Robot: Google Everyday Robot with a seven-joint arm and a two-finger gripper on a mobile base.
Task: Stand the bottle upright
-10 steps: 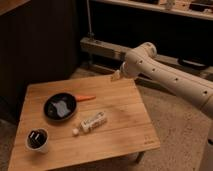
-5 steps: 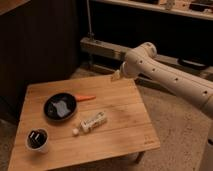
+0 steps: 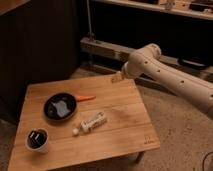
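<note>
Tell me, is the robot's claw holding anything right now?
Nothing. The claw hangs open above the far edge of the table, and the bottle lies on its side near the middle, apart from it.

The scene is dim and warm-toned, with the strongest light falling from above onto the wooden bench [image 3: 125, 130], whose top glows orange-brown. The white arm [image 3: 170, 80] is the brightest surface, lit along its upper side and shaded underneath. The gripper [image 3: 117, 78], hanging over the bench's back edge at 1 o'clock, catches a yellowish tint. A pale reflection sits in the middle of the black pan [image 3: 60, 107]. The bottle [image 3: 91, 122] casts only a thin, soft shadow. The background from 9 to 12 o'clock sinks into near black, and the floor [image 3: 180, 125] at 3 o'clock looks grey and grainy.
</note>
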